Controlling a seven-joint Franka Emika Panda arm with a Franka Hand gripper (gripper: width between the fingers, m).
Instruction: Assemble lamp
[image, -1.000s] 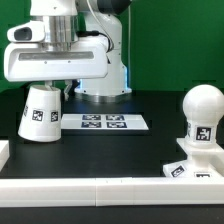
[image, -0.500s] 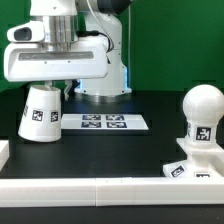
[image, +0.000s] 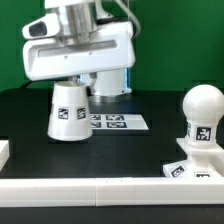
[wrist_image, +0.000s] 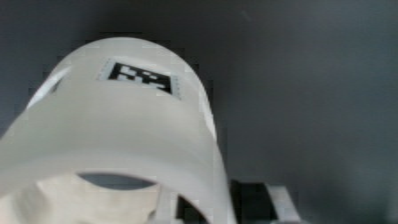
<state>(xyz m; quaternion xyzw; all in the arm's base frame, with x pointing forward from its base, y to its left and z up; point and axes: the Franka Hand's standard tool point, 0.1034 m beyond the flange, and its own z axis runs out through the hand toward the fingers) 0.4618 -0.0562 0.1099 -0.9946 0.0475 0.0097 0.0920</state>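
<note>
Over a black counter (image: 25, 120), the lamp's truncated-cone shade (image: 68, 112) is left of centre in the exterior view, narrow end up under the Panda arm's pincer (image: 70, 84); its fingers grip the shade. Just behind, at centre, lies the marker board (image: 115, 122). At the frame's right, the rounded bulb (image: 204, 108) sits on the flat square base (image: 188, 171). The wrist view shows the tagged shade (wrist_image: 134, 130) close up.
</note>
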